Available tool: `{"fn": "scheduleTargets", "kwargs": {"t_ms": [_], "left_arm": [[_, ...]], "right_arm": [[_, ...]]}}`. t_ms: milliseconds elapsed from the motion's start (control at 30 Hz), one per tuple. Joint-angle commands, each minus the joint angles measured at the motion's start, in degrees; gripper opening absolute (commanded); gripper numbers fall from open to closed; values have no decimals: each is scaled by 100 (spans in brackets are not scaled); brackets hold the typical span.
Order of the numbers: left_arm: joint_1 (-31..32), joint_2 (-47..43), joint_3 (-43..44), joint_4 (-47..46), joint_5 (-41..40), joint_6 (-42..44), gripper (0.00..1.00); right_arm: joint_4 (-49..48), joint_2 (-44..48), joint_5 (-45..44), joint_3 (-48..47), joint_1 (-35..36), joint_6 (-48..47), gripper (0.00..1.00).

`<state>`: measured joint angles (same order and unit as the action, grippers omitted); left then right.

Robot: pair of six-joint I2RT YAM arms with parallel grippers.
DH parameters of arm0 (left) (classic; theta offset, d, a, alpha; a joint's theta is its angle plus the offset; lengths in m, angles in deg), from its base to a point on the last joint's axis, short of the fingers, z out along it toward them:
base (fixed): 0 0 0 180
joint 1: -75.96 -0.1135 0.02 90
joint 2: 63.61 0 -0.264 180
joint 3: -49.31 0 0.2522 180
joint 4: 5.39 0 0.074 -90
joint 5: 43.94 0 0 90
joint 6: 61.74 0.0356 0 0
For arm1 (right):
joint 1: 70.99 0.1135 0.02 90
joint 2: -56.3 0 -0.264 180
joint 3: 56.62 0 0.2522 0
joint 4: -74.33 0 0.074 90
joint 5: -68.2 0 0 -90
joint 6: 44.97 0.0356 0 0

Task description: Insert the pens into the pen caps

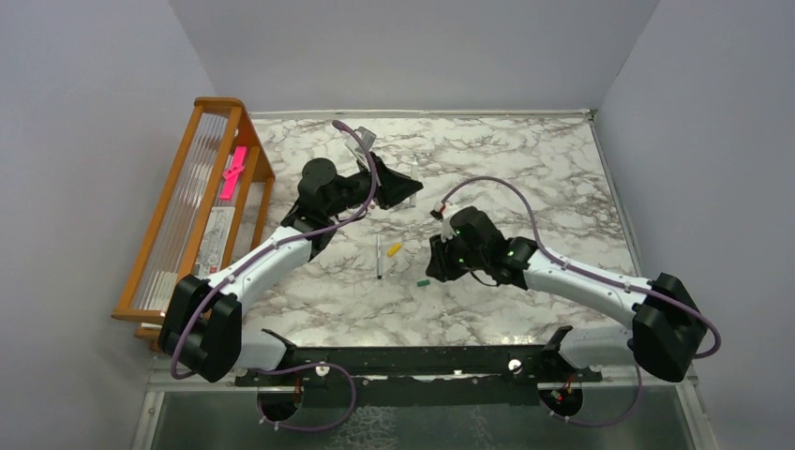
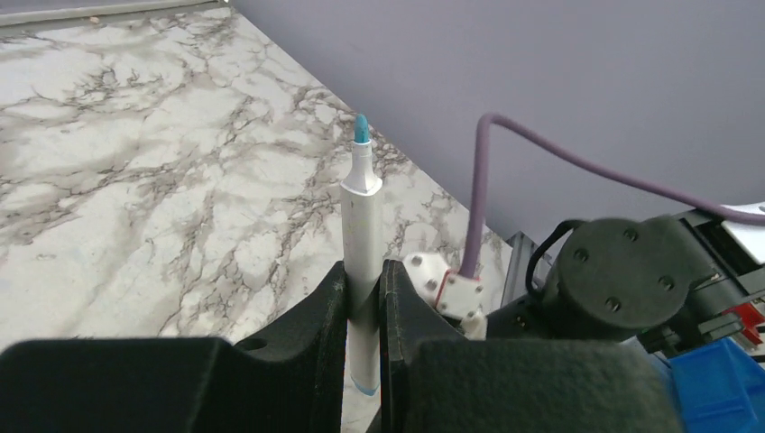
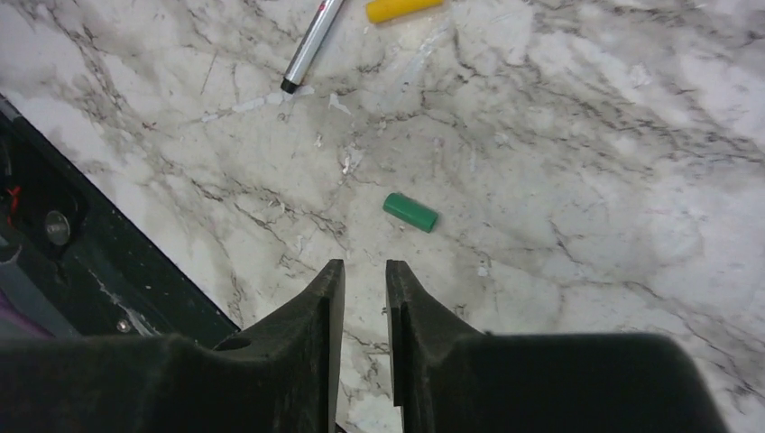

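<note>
The teal-tipped pen (image 2: 361, 225) stands gripped in the left claw (image 2: 364, 271), whose fingers (image 2: 329, 307) are closed on the white barrel. The tip points up and away from the claw, and the lower end of the barrel shows beneath the fingers. In the top view the left claw (image 1: 411, 187) is held above the tabletop (image 1: 525, 159) near its middle, somewhat toward the far edge.

A second pen (image 1: 379, 258) lies flat near the middle of the tabletop, its length running from the far edge toward the near edge. A yellow cap (image 1: 395, 249) lies just beside it on the right, apart from the barrel. A green cap (image 1: 423, 280) lies on its side a little closer to the near edge.

The right claw (image 3: 365, 271) hovers over the tabletop with only a narrow gap between its fingers and nothing in it. The green cap (image 3: 410, 212) lies just ahead of its fingertips, untouched. Farther ahead, the dark end of the second pen (image 3: 311, 45) and the yellow cap (image 3: 403, 8) show at the top of that view.

A wooden rack (image 1: 217, 103) stands along the left edge, with a pink strip (image 1: 233, 173) lying in it.
</note>
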<state>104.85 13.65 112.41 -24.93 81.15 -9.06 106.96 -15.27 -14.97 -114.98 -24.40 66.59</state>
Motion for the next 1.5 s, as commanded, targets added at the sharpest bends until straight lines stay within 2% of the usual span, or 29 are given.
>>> {"fn": "scheduleTargets", "kwargs": {"t_ms": [0,33,67,333,567,1033,1233,1400,1433,1467], "left_arm": [[-41,-219,-1,496,-261,310,0],[-45,-232,-14,515,-302,323,0],[-49,-259,-39,517,-340,330,0],[-50,-391,-155,518,-503,357,0],[-50,-409,-153,517,-520,379,0],[-50,-504,-197,517,-519,390,0],[-50,-449,-206,509,-511,366,0],[-50,-424,-207,506,-518,366,0],[-50,-429,-205,505,-514,366,0],[-46,-441,-198,500,-512,366,0]], "right_arm": [[-247,-531,-130,9,397,292,13],[-271,-641,-155,9,435,353,3],[-320,-728,-140,23,457,427,1],[-711,-1103,-35,297,474,510,1],[-1016,-1608,55,170,470,469,1],[-758,-2185,-662,-532,474,414,1],[-535,-2138,-987,-832,473,261,1],[-903,-1594,-631,-785,468,56,1],[-979,-1483,-596,-753,473,-5,3],[-997,-1410,-568,-737,474,-88,14]]}}
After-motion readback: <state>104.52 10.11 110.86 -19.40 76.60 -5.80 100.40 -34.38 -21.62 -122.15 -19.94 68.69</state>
